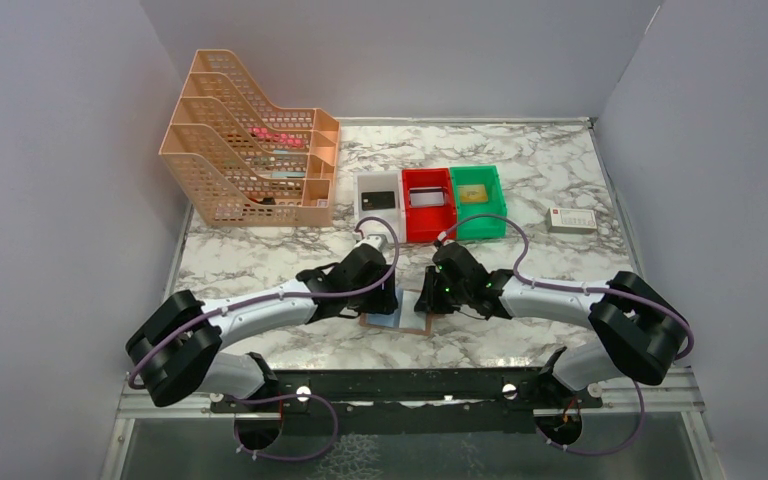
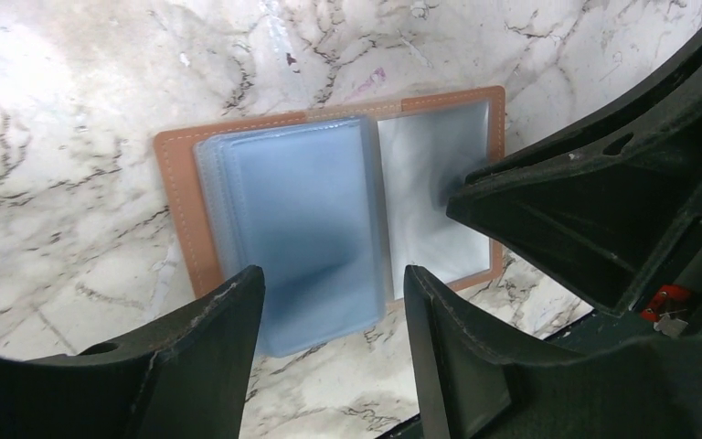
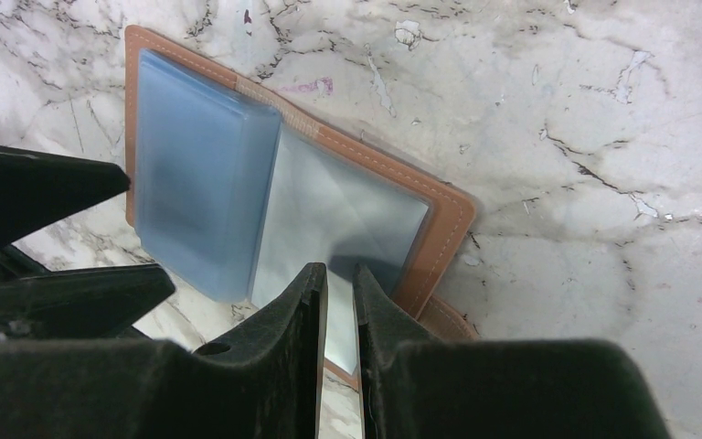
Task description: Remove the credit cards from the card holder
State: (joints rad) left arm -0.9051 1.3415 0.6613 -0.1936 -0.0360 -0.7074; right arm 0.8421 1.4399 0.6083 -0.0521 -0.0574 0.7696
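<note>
The card holder lies spread open on the marble table between my two grippers, tan border up, with a stack of pale blue sleeves on one half and a clear pocket on the other. No credit cards show inside it. A black card lies in the white bin. My left gripper hovers open over the near edge of the blue sleeves, nothing between its fingers. My right gripper has its jaws a narrow slit apart, tips down on the clear pocket, with nothing in the slit.
White, red and green bins stand in a row behind the holder. A peach file rack fills the back left. A small white box lies at the right. Grey walls close in on both sides.
</note>
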